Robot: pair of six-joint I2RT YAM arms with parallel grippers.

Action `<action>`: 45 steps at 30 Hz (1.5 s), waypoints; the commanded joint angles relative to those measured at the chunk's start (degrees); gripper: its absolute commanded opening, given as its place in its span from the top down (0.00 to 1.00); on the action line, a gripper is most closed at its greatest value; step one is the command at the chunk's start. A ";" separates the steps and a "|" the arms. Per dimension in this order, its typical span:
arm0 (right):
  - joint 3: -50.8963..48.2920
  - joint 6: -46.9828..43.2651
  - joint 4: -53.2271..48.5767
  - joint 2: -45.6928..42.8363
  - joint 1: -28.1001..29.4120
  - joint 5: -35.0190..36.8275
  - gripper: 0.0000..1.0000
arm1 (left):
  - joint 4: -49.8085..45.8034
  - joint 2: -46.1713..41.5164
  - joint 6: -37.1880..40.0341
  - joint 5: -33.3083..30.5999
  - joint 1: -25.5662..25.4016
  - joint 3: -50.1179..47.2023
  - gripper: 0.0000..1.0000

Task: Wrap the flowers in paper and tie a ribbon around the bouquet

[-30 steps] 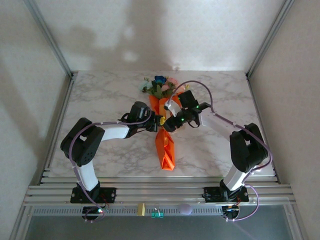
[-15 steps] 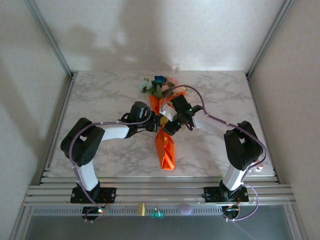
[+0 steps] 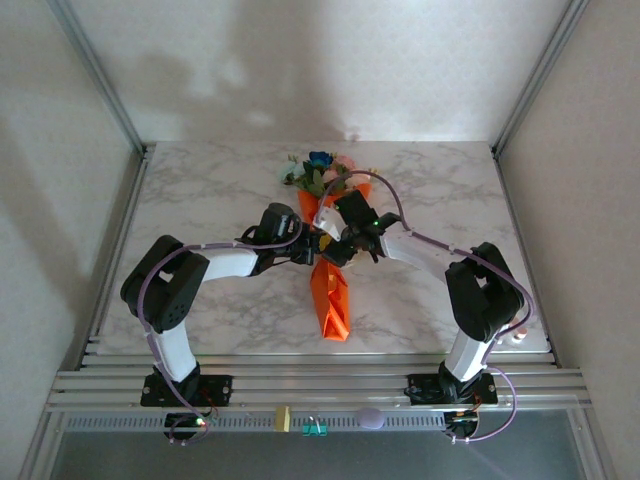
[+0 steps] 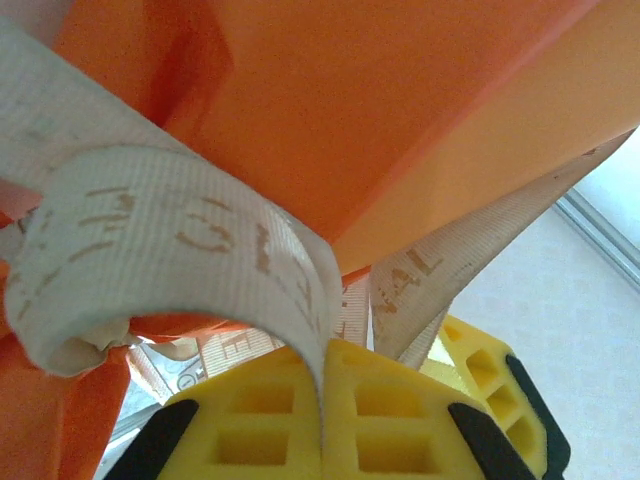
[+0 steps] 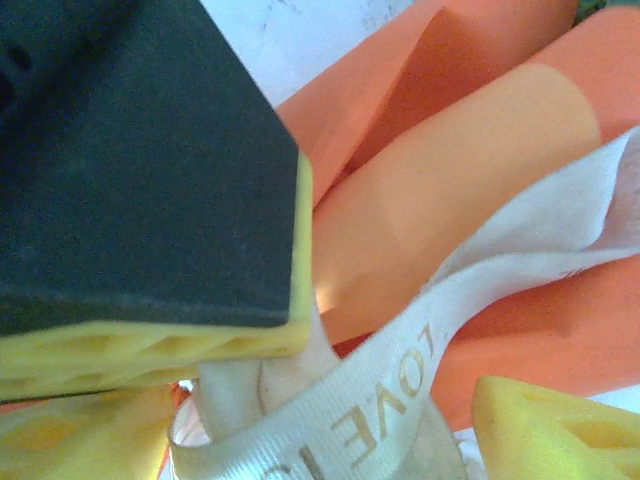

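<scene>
one orange paper (image 3: 332, 305) cone lies on the marble table (image 3: 200, 200), tip nearest | at its middle the left gripper (image 4: 322, 425) is clamped on the cream ribbon (image 4: 180, 230) | right gripper (image 5: 395, 360) just beside it, jaws apart, ribbon running between them | flowers (image 3: 318, 170) stick out of the far end, pink, white and blue

Bouquet (image 3: 331, 300): we find its middle hidden under left gripper (image 3: 317, 251) and right gripper (image 3: 337, 249). Ribbon (image 4: 170, 230): we see its ends cut off.
</scene>
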 commanded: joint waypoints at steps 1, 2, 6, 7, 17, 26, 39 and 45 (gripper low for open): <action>-0.07 -1.68 1.71 0.75 1.02 1.93 0.27 | -1.23 -1.37 1.07 0.17 0.57 1.48 1.00; -0.07 -1.89 1.71 0.82 1.18 2.00 0.29 | -1.06 -1.35 1.06 0.12 0.57 1.48 1.00; -0.26 -3.08 1.97 1.26 2.08 3.15 0.36 | -0.80 -1.42 0.83 0.21 0.57 1.39 1.00; -0.35 -3.35 2.02 1.26 2.22 3.25 0.38 | -0.79 -1.42 0.82 0.23 0.62 1.39 1.00; -0.87 -4.99 3.46 1.87 3.22 5.86 0.55 | 0.07 -1.72 0.55 0.47 0.66 1.32 1.00; -1.52 -5.02 4.53 1.97 3.49 6.49 0.65 | 0.97 -2.18 0.25 0.72 0.66 0.87 1.00; -2.31 -3.62 5.43 0.57 3.58 6.38 0.88 | 2.19 -2.38 -0.19 1.00 0.68 0.60 1.00; -3.06 -2.93 5.14 -0.64 3.84 6.06 0.95 | 2.96 -2.81 -0.65 1.26 0.61 -0.05 1.00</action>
